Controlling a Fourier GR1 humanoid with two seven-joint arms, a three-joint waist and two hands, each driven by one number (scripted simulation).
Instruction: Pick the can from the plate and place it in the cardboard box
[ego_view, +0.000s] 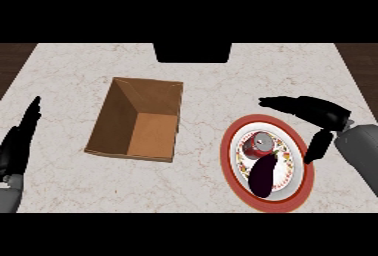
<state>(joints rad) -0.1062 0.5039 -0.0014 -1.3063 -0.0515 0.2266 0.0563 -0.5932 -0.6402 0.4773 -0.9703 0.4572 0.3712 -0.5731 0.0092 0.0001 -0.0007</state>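
can (259, 144) on plate (238, 176), eggplant (263, 176) touching it | cardboard box (140, 120) left of plate | right hand (319, 116) open over plate's right rim, empty | left hand (21, 138) open far left

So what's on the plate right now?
The plate holds a red can standing beside a dark eggplant. Part of the plate's patterned face is covered by them. The right hand hovers open at its far rim.
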